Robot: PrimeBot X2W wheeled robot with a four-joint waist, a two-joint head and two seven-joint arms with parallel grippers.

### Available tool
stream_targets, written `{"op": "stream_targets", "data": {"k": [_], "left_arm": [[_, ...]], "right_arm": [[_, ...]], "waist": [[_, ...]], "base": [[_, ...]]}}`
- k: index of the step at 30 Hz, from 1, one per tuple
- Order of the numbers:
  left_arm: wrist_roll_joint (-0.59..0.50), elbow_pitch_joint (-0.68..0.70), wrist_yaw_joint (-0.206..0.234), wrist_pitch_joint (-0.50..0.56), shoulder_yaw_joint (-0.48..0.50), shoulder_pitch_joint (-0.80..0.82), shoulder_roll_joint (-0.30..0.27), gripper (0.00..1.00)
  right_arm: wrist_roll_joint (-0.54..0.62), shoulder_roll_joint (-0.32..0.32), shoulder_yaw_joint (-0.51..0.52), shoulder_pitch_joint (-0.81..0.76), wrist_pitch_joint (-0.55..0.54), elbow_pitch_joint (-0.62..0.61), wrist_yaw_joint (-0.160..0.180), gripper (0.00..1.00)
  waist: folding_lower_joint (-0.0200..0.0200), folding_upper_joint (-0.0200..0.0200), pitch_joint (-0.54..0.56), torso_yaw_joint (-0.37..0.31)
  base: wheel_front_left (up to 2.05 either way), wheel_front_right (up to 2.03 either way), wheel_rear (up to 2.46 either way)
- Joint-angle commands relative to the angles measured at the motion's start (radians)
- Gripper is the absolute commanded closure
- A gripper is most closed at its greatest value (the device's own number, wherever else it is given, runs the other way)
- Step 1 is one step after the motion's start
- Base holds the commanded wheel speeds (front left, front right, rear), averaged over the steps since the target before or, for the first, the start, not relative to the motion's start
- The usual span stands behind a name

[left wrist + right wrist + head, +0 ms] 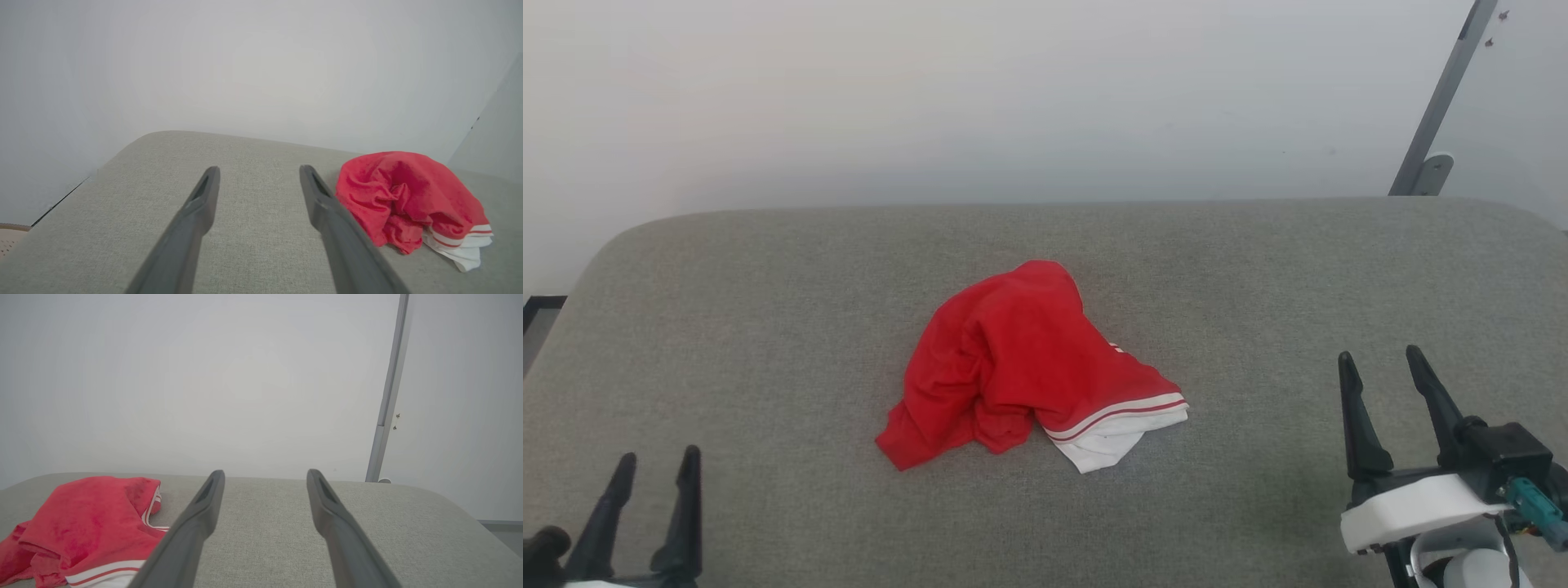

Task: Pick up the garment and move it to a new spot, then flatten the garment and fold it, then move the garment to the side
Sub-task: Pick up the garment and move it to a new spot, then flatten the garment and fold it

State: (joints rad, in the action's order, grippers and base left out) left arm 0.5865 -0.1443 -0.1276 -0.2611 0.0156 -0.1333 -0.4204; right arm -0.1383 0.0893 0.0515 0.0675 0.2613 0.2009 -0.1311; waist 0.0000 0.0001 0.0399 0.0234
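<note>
Head view, garment (1021, 359): a red, crumpled heap lying near the middle of the grey fabric surface (768, 327). Its white edge with red stripes is at the near right of the heap.
Head view, left gripper (659, 454): at the lower left corner, fingers spread apart with nothing between them, well apart from the garment.
Head view, right gripper (1379, 354): at the lower right, fingers likewise spread and grasping nothing, over bare surface and well apart from the garment.
Head view, background: a pale wall (931, 98) behind the surface and a slanting grey post (1441, 98) at the upper right.
Left wrist view, left gripper (259, 168): released, with both dark fingers wide apart and bare surface (163, 163) showing between them.
Left wrist view, garment (408, 192): to the right of the fingers. The right finger overlaps its edge in this view, and whether they touch cannot be told.
Right wrist view, right gripper (265, 472): released, fingers wide apart above the surface (408, 522).
Right wrist view, garment (86, 522): at the lower left, with its striped white edge toward the bottom, partly behind the left finger.
Right wrist view, post (388, 396): upright against the wall, right of the fingers.
</note>
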Motion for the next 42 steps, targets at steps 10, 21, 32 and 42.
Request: {"op": "stream_targets", "data": {"k": [10, 21, 32, 42], "left_arm": [[0.013, 0.056, -0.004, -0.005, -0.019, -0.039, -0.002, 0.0], [0.012, 0.069, -0.004, -0.005, -0.019, -0.047, 0.041, 0.0], [0.006, 0.072, -0.004, -0.005, -0.03, -0.035, 0.07, 0.0], [0.002, 0.075, -0.003, -0.005, -0.043, -0.035, 0.077, 0.0]], "right_arm": [[0.006, -0.016, 0.007, -0.037, 0.005, -0.012, 0.001, 0.0], [0.006, -0.024, 0.013, -0.053, 0.005, -0.016, 0.001, 0.0], [0.009, -0.026, 0.008, -0.049, 0.005, -0.013, 0.001, 0.0], [0.005, -0.025, 0.005, -0.055, 0.005, -0.011, 0.001, 0.0]], "waist": [[0.0, -0.0001, 0.0, 0.002], [0.0, -0.0001, 0.003, 0.01], [0.0, -0.0001, 0.005, 0.013], [0.0, -0.0001, 0.006, 0.009]], "base": [[0.0, 0.0, 0.0], [0.0, 0.0, 0.0], [0.0, 0.0, 0.0], [0.0, 0.0, 0.0]]}}
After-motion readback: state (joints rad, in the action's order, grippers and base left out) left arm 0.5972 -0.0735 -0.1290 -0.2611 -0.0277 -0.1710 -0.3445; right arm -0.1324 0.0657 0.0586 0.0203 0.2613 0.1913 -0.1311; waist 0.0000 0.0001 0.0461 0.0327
